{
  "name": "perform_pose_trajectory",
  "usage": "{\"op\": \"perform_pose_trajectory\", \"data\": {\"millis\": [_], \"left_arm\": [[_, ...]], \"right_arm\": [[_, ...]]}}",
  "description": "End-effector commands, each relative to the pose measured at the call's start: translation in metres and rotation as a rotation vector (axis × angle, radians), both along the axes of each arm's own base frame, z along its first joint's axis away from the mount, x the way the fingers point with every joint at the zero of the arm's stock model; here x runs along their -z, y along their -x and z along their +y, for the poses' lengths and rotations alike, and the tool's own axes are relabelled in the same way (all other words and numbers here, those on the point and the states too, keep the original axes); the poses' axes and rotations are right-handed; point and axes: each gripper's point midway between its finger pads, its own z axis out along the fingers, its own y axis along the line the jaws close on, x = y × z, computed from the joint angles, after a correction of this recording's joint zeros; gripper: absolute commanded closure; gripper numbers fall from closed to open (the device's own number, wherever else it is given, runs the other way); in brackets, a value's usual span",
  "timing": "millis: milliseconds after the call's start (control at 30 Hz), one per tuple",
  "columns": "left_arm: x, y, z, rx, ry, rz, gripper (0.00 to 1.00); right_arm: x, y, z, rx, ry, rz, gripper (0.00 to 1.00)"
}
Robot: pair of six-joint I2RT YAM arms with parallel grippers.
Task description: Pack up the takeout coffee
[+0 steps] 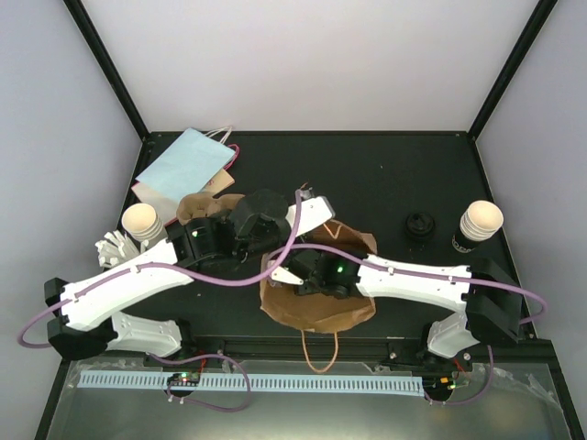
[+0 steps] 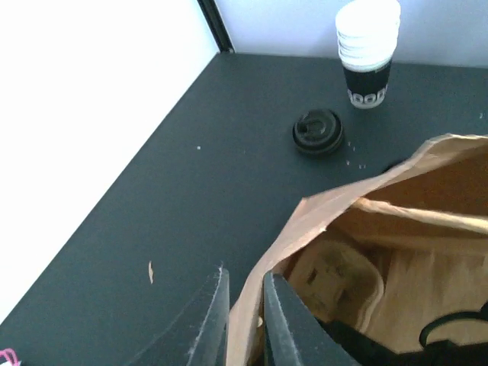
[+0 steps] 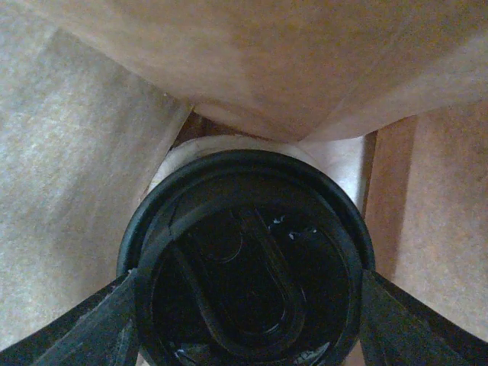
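Trouble could start right at the right gripper [image 3: 248, 284]: its jaws stand wide, clamped on either side of the lidded cup [image 3: 229, 229] deep inside the brown bag [image 3: 91, 152], so a careless release could tip the cup against the paper wall. The left gripper [image 2: 244, 320] is pinched almost together on the bag's rim, and if that paper slips, the mouth may fold over the cup. The bag lies mid-way along the worktop's [image 1: 367, 174] near edge, with a loose lid [image 1: 419, 225] and cup stack [image 1: 479, 225] by the right edge.
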Motion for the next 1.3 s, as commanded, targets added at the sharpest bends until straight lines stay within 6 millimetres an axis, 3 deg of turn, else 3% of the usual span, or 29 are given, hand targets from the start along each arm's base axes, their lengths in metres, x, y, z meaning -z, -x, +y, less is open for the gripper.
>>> {"op": "perform_pose_trajectory", "data": {"millis": [0, 100, 167, 400, 500, 667, 800, 1067, 1267], "left_arm": [[-0.016, 0.018, -0.023, 0.076, 0.049, 0.080, 0.77], [-0.025, 0.012, -0.029, 0.065, 0.056, 0.090, 0.50], [-0.034, 0.010, -0.032, 0.062, 0.066, 0.101, 0.38], [-0.073, 0.001, -0.024, 0.010, 0.139, 0.089, 0.09], [-0.094, -0.008, -0.011, -0.050, 0.197, 0.071, 0.05], [-0.127, -0.024, 0.030, -0.179, 0.311, 0.054, 0.04], [-0.149, -0.019, 0.066, -0.235, 0.393, 0.039, 0.04], [-0.139, -0.021, 0.131, -0.431, 0.441, 0.076, 0.03], [-0.110, -0.021, 0.164, -0.520, 0.446, 0.135, 0.01]], "right_arm": [[0.003, 0.009, -0.002, 0.005, -0.028, 0.159, 0.57], [-0.001, 0.004, -0.003, 0.016, -0.061, 0.199, 0.57], [-0.003, 0.002, -0.001, 0.016, -0.083, 0.227, 0.57], [-0.002, -0.014, -0.001, 0.047, -0.112, 0.299, 0.57], [-0.002, -0.024, -0.001, 0.065, -0.122, 0.332, 0.57], [-0.003, -0.044, -0.003, 0.098, -0.149, 0.393, 0.57], [-0.002, -0.054, -0.005, 0.113, -0.138, 0.449, 0.57], [0.011, -0.050, -0.015, 0.148, -0.067, 0.527, 0.56], [0.025, -0.054, -0.027, 0.202, 0.005, 0.523, 0.56]]}}
